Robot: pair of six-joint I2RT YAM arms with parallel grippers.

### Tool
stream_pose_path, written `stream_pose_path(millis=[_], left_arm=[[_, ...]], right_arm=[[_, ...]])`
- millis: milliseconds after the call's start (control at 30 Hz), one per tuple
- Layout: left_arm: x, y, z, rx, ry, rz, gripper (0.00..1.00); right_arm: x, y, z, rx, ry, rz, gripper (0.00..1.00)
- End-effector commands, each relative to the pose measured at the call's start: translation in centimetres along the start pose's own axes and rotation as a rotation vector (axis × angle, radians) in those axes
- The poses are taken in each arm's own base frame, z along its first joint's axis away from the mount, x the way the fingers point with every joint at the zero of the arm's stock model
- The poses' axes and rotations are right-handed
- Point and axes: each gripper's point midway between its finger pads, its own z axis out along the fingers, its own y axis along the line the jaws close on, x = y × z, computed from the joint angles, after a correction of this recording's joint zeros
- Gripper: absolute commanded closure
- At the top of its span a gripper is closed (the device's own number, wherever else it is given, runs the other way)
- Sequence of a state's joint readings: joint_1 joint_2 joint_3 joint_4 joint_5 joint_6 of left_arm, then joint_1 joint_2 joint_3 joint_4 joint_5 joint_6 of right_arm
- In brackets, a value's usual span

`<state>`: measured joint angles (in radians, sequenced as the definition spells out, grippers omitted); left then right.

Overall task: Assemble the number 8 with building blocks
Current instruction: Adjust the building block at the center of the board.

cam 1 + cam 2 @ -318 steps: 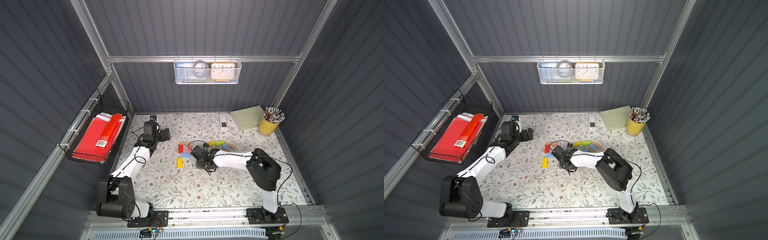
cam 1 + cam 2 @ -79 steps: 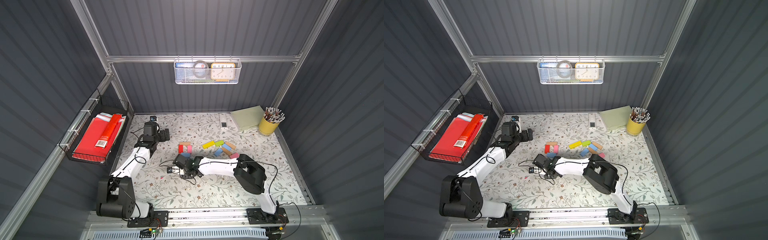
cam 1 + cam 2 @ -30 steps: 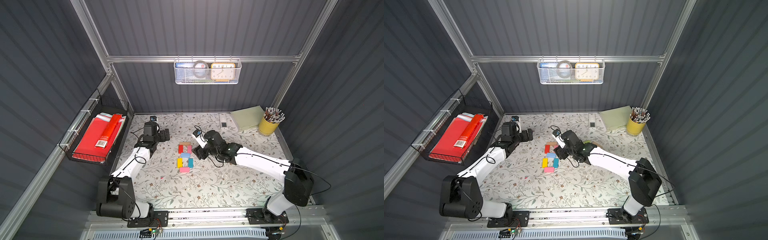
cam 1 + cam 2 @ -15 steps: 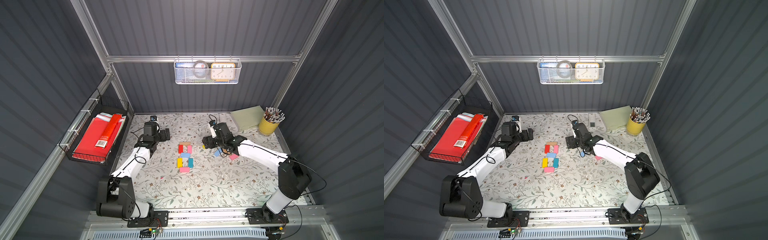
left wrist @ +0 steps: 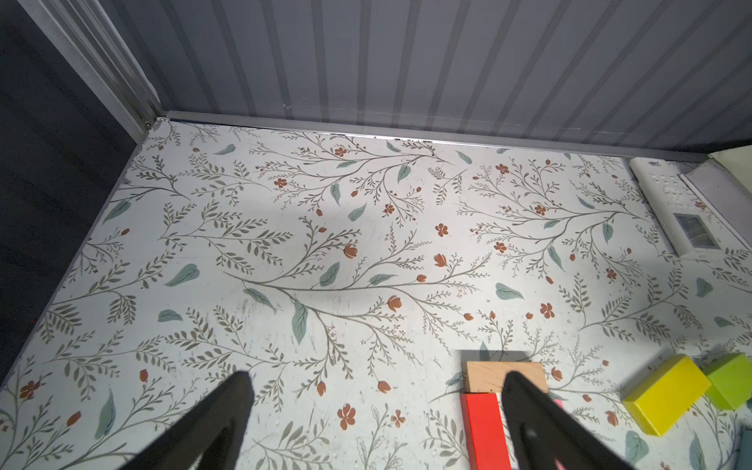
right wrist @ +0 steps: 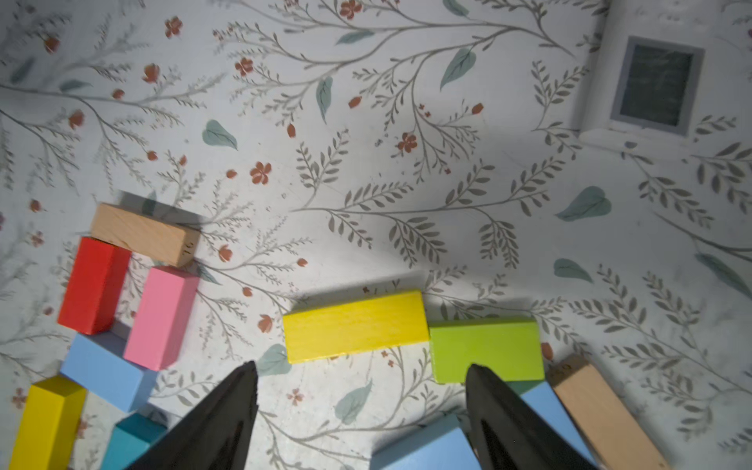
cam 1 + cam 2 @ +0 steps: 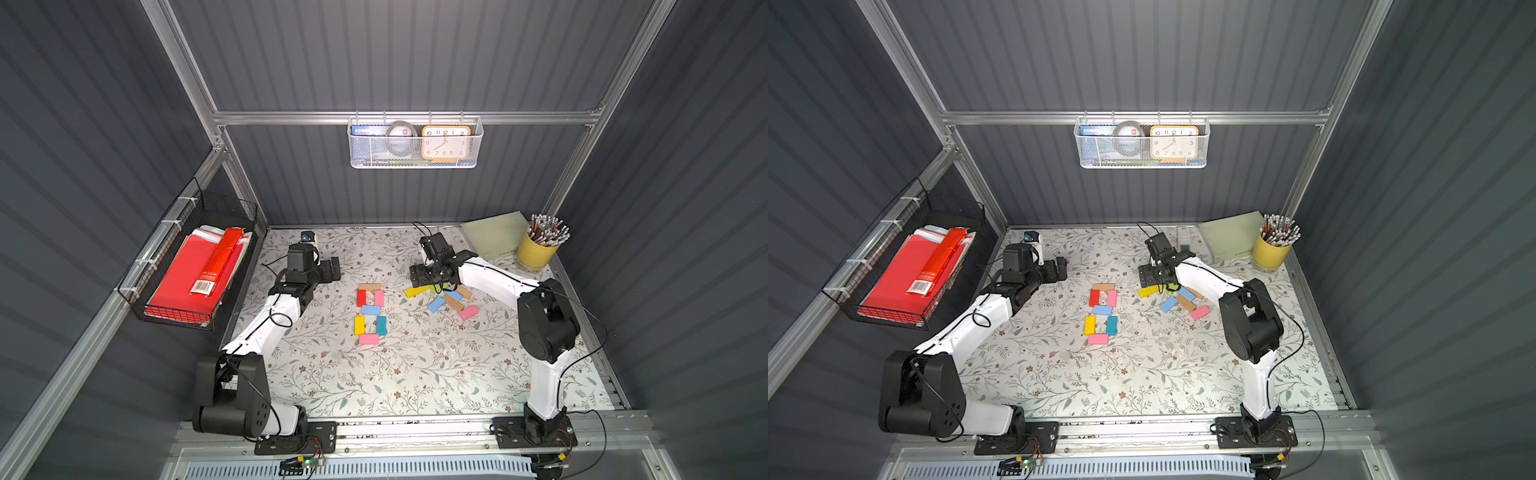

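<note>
Your right end effector (image 6: 362,368) hovers released by the loose yellow rectangular wooden block (image 6: 356,325); its arm covers neighbouring blocks (image 7: 453,302) in both top views. The left end effector (image 5: 374,376) (equally spread) partly screens, in its wrist view, the seven-block coloured number 8 (image 7: 370,313), mid floral-print table (image 7: 415,374), grey ribbed walls (image 7: 374,62) around.

Up in the mesh basket (image 7: 413,160), the clock (image 7: 445,143) shows black numerals in both top views: 10, 11, 12 and 2 along the top, 8, 7, 6, 5, 4 along the bottom. Next to it, the blue box (image 7: 1096,132) carries white characters too small to make out, and the tape roll (image 7: 401,135) has a red tag nobody could read. Over on the red carton (image 7: 216,262) there's a white barcode label (image 7: 201,286), digits illegible. Tiny print on the green board (image 7: 494,237) is unreadable. In the right wrist view, the tan block (image 6: 602,411) beside the green block (image 6: 484,350) has faint marks, too blurred to read.
</note>
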<state>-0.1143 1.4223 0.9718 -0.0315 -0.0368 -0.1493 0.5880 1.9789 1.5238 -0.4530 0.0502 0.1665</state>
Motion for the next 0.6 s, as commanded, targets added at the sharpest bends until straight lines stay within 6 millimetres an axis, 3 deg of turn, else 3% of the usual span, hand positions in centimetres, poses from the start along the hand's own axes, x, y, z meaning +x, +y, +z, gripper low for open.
stream_pose_path(millis=[0,133,300,567], left_arm=[[0.2,0.1,0.0,0.008,-0.001,0.015,0.01],[0.1,0.0,0.0,0.008,-0.002,0.015,0.01],[0.3,0.0,0.1,0.008,0.004,0.015,0.01],[0.4,0.1,0.1,0.004,0.006,0.016,0.01]], right_arm=[[0.8,-2.3,-0.6,0.065,0.037,-0.122,0.16],[1.4,-3.3,-0.4,0.060,0.068,-0.184,0.16],[1.3,0.0,-0.3,-0.113,0.041,-0.344,0.16],[0.6,1.6,0.8,-0.165,-0.046,-0.743,0.20]])
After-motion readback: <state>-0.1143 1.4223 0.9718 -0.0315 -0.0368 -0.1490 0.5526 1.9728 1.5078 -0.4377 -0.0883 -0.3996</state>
